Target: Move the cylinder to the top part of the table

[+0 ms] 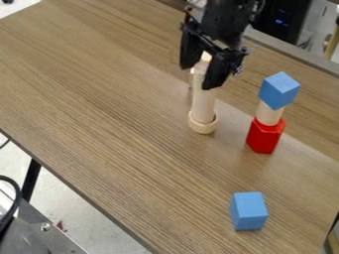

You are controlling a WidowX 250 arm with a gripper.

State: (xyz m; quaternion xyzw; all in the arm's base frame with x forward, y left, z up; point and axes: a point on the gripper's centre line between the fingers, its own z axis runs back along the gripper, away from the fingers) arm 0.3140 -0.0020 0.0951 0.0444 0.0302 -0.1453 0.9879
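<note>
My tool [200,76] at upright cylinder's [203,103] top | nearer counter's [112,114] far edge | open or gripping, I can't tell | blue cube [249,212] nearer right corner

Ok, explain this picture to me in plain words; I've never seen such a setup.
The black machine is a robot arm, entering at the top edge, with a claw at its end. A fixed camera looks down at a slant on a wood-grain table. The claw is at the top of a tall pale cylinder with a ring around its foot; I can't tell whether it is held. To the right is a stack: red block, pale piece, blue block. A blue cube sits nearer the camera.
</note>
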